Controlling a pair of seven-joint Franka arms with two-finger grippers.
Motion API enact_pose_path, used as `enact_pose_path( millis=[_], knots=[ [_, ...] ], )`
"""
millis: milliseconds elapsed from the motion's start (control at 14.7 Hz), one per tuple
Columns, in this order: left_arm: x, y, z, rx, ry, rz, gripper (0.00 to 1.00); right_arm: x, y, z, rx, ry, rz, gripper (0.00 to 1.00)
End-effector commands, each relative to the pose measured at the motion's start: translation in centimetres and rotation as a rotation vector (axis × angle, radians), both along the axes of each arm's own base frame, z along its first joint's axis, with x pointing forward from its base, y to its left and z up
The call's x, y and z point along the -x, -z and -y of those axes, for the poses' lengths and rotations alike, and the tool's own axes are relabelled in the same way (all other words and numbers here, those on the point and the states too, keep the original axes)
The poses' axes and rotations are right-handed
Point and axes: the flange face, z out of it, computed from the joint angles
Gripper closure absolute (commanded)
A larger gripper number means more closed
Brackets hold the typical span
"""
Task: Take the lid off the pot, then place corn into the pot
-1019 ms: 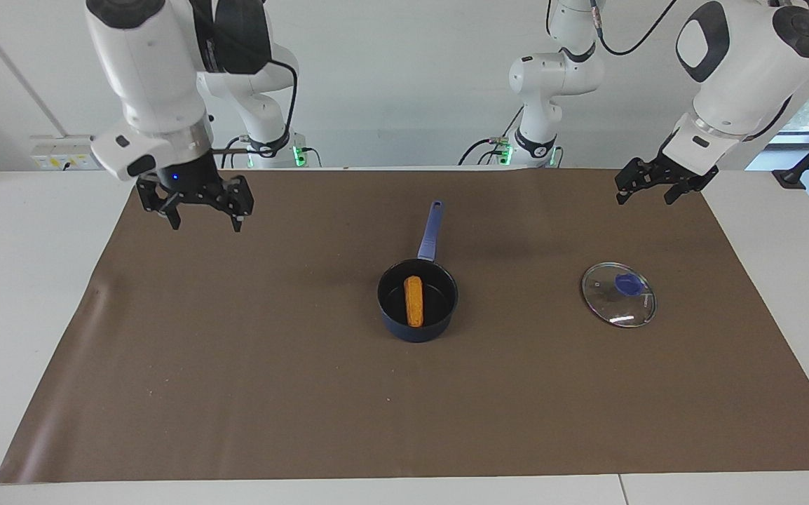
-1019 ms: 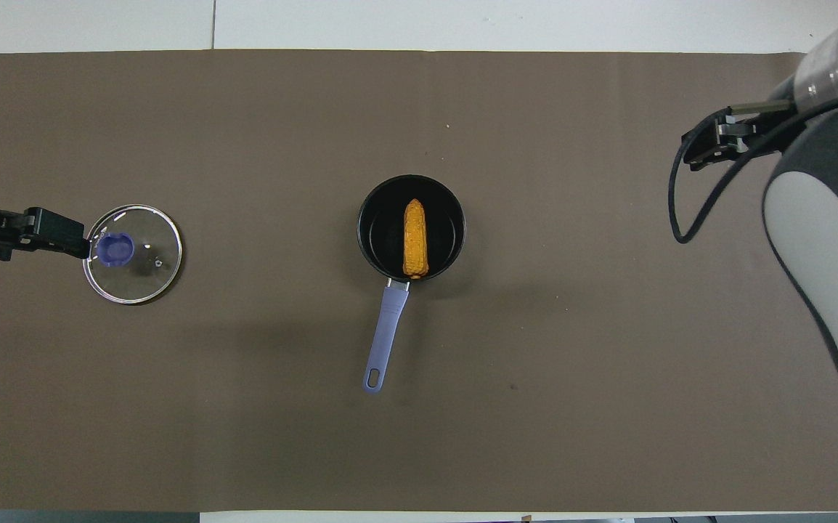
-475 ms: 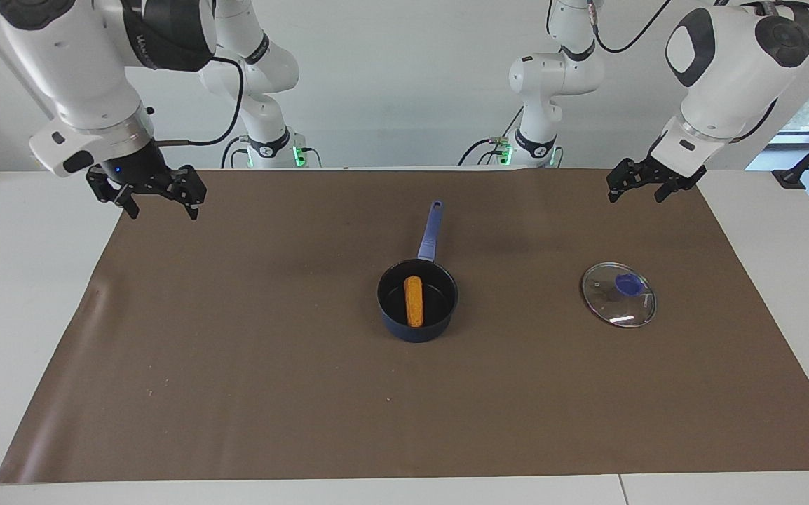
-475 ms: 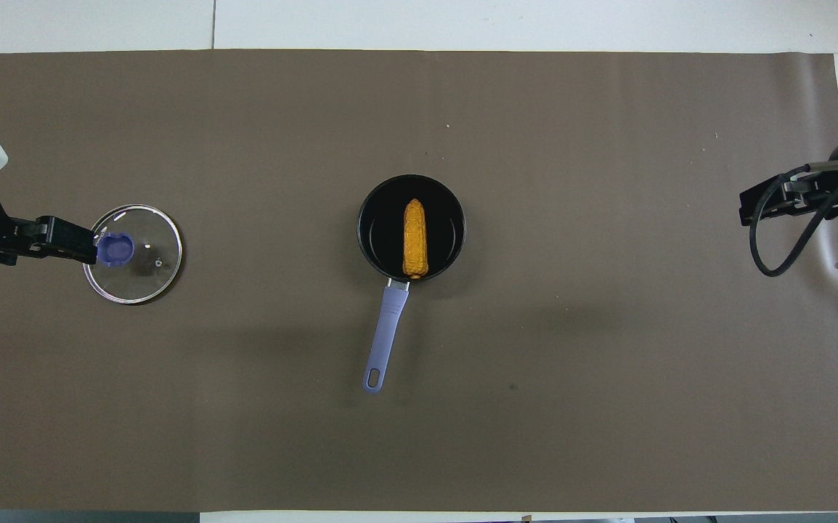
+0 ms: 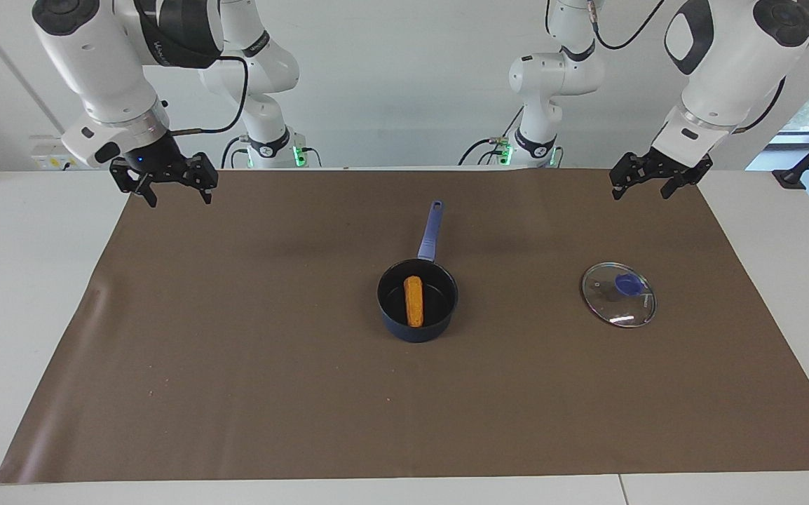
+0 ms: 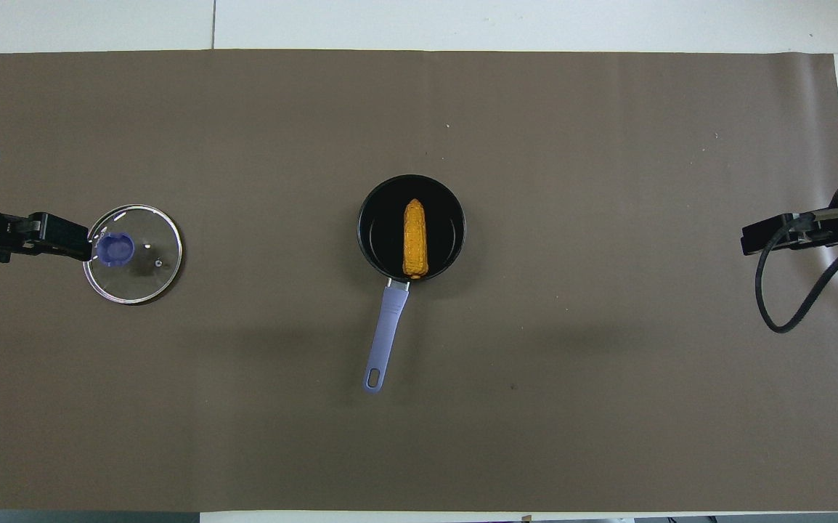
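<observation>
The corn (image 5: 413, 301) lay inside the uncovered pot (image 5: 418, 326); the lid (image 5: 619, 294) sat flat toward the left arm's end. Both the left gripper (image 5: 650, 184) and the right gripper (image 5: 174, 189) hung spread and empty, partly cut off overhead.

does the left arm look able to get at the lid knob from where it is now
Probably yes. The lid lies flat on the mat at the left arm's end, knob up, with nothing beside it. The left hand hangs open above the lid, and the pot stands well apart.
</observation>
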Motion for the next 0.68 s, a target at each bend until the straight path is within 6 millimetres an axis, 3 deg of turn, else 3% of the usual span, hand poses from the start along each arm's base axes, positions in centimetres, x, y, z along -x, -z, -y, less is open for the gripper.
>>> enact_pose_path(
  millis=[0,611],
  knots=[
    [0.4,-0.5,-0.2,-0.012,-0.014,-0.001,0.00,-0.9,0.4,1.0,-0.012,-0.008,-0.003,0.00],
    [0.4,-0.4,-0.2,-0.007,-0.011,0.000,0.00,-1.3,-0.6,0.9,-0.013,-0.010,-0.020,0.00]
  ],
)
